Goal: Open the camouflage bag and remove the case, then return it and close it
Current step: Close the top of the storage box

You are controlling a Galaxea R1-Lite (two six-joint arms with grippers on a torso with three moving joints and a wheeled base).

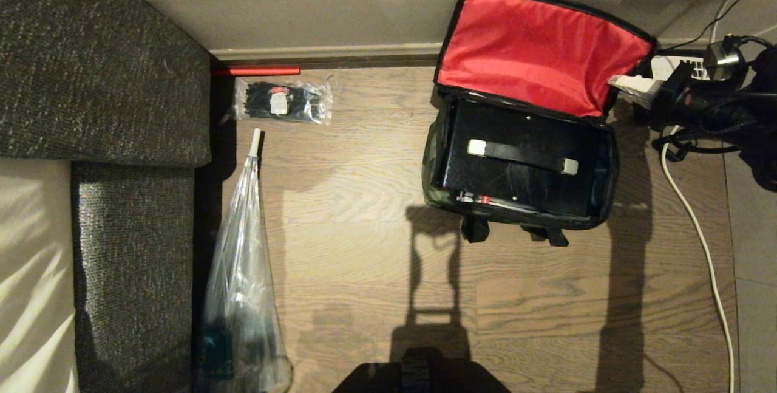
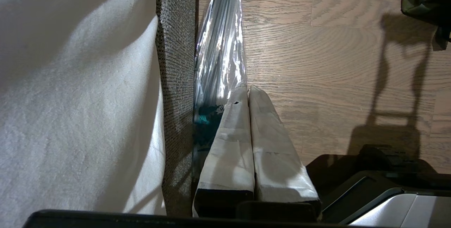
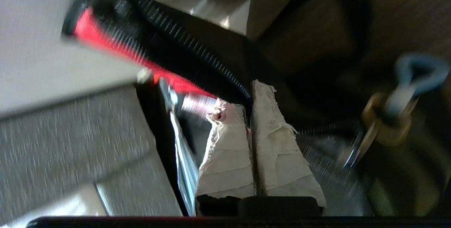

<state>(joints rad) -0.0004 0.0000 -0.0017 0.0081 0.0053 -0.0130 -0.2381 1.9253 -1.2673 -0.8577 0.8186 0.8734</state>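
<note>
On cable-tie packet (image 1: 283, 102), unreadable white label

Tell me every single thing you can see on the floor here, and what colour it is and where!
Boxy camouflage fabric bag: one, green-tan-black, red-lined lid open against the wall.
Flat rigid black case: one, black with a strap handle, inside the bag.
Clear packet of black cable ties: one, by the wall near the sofa.
Long clear plastic umbrella: one, shiny, lying beside the sofa.
Grey woven sofa: one, on the left.
White cable: one, on the floor at right.
Right claw: shut on the lid's edge.
Left claw: shut, idle near the sofa.
</note>
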